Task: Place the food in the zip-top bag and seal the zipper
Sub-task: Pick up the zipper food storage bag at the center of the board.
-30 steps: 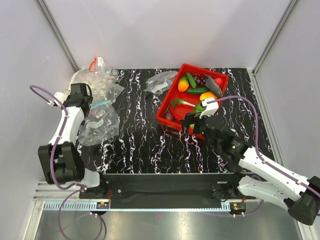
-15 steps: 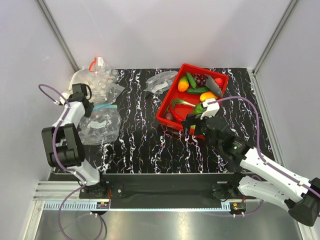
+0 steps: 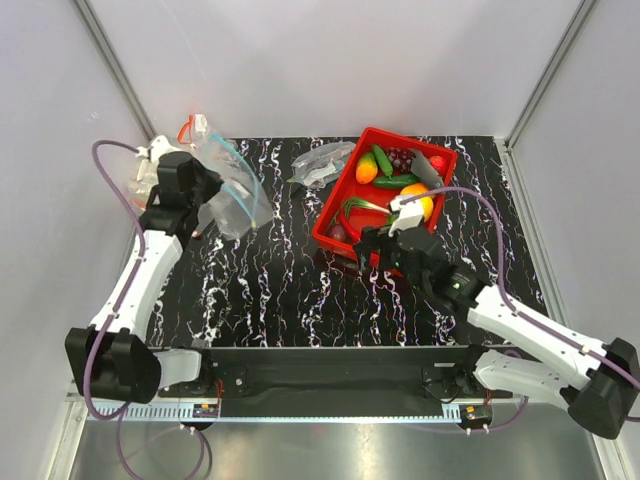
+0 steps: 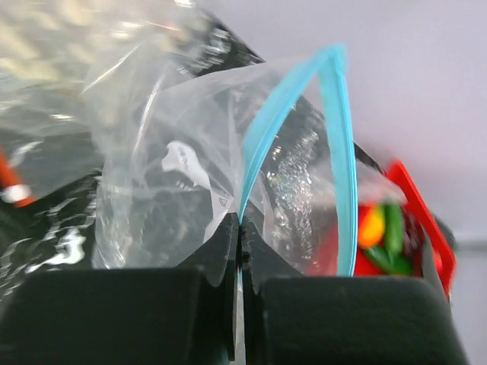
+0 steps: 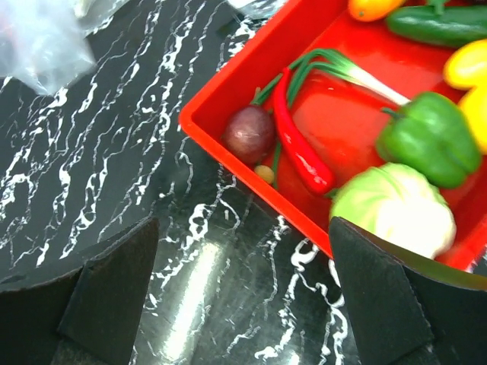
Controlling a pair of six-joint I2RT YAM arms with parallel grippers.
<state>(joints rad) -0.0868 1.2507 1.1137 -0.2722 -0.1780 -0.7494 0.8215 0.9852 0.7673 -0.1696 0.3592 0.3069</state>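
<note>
My left gripper (image 3: 205,198) is shut on the zipper (image 4: 268,133), the teal strip of the clear zip-top bag (image 3: 238,200). The bag hangs lifted at the back left, its mouth gaping towards the tray. In the left wrist view the jaws (image 4: 242,228) are pressed together on one side of the strip. The food lies in the red tray (image 5: 228,84): a red chilli (image 5: 300,148), a green bell pepper (image 5: 430,137) and a pale green cabbage. Over the tray's near left corner my right gripper (image 3: 380,252) hovers open and empty, its fingers (image 5: 106,281) set wide apart.
The tray also holds a red onion (image 5: 249,133), a spring onion (image 5: 342,68) and other toy produce. A crumpled clear bag (image 3: 322,163) lies left of the tray. Another clear bag (image 3: 140,175) sits behind the left arm by the wall.
My left gripper closed on the bag's strip and lifted the bag off the table, up and towards the back. The right gripper shifted slightly left, still open.
</note>
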